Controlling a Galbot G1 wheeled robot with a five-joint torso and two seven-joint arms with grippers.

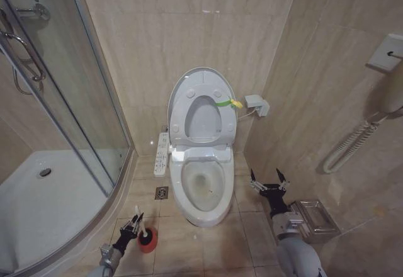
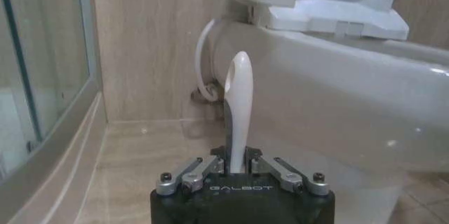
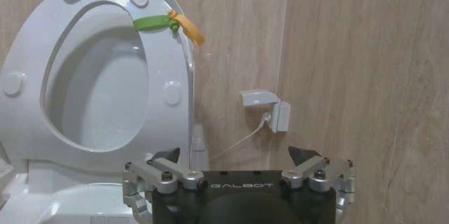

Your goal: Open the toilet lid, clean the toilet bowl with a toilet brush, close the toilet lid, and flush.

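Observation:
The toilet lid (image 1: pixel 200 72) stands raised against the wall with the seat ring (image 1: pixel 203 96) up in front of it; a yellow-green loop (image 1: pixel 228 104) hangs at its edge. Below, the toilet bowl (image 1: pixel 181 182) is uncovered. At the lower left, beside the bowl, my left gripper (image 1: pixel 133 221) is shut on the toilet brush's white handle (image 2: pixel 240 108), over the red cup holder (image 1: pixel 147 242); the bristle head is hidden. My right gripper (image 1: pixel 266 179) hangs open to the right of the bowl, holding nothing, and faces the lid (image 3: pixel 184 66).
A glass shower enclosure (image 1: pixel 63 101) with a white tray (image 1: pixel 38 201) fills the left. A button panel (image 1: pixel 162 154) and a floor drain (image 1: pixel 162 192) lie left of the bowl. A metal box (image 1: pixel 315 220) is mounted on the wall at the right, below a coiled hose (image 1: pixel 352 138).

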